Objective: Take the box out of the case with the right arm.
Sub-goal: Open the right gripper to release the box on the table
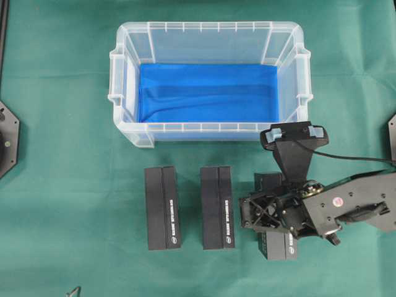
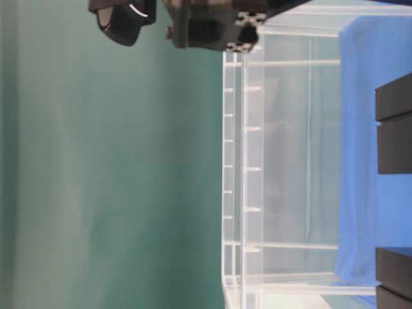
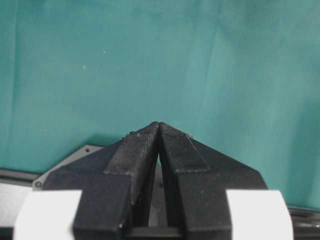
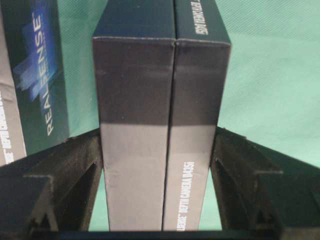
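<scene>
The case is a clear plastic bin at the back of the green table, and inside it I see only its blue cloth. A black box is held tilted just off the table in front of the case's right end. My right gripper is down over it, with a finger pressing each long side. In the overhead view the black right arm covers the middle of this box. My left gripper is shut and empty over bare green cloth.
Two more black boxes lie side by side left of the held one. The nearer of them shows at the left of the right wrist view. The left arm's base is at the left edge.
</scene>
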`<state>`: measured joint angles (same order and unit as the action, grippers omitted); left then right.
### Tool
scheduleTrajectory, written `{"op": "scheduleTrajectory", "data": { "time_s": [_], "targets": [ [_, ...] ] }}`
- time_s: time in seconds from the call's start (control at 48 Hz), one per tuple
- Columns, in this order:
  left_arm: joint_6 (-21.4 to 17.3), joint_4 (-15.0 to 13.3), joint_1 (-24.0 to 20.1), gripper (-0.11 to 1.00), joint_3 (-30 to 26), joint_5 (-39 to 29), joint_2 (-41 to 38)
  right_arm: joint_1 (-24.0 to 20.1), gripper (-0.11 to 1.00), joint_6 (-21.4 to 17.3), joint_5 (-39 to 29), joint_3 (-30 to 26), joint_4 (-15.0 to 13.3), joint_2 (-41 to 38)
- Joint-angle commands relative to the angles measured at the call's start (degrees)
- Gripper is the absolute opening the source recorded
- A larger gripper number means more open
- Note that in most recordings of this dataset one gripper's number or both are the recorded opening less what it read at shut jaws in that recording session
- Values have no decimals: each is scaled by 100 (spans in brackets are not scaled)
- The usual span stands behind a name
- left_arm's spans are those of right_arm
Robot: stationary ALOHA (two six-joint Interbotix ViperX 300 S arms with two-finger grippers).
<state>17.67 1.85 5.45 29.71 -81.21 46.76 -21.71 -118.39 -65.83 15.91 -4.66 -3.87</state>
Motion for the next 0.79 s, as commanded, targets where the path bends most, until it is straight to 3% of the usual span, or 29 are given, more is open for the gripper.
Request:
{"op": "scheduleTrajectory", "data": {
  "time_s": [0.0, 0.479, 0.604, 0.771],
  "targets": [
    [0, 18, -9, 2, -105, 18, -26, 0, 65, -9, 18, -62, 26, 114],
    [0, 9, -18, 2, -105, 18, -18, 9, 66, -18, 18, -79, 35, 149],
    [0, 18, -9, 2, -105, 18, -26, 18, 90, -9, 18, -79, 35, 149],
    [-9, 9, -18, 2, -105, 18, -26, 18, 88, -9, 18, -88, 35, 149]
  ]
}}
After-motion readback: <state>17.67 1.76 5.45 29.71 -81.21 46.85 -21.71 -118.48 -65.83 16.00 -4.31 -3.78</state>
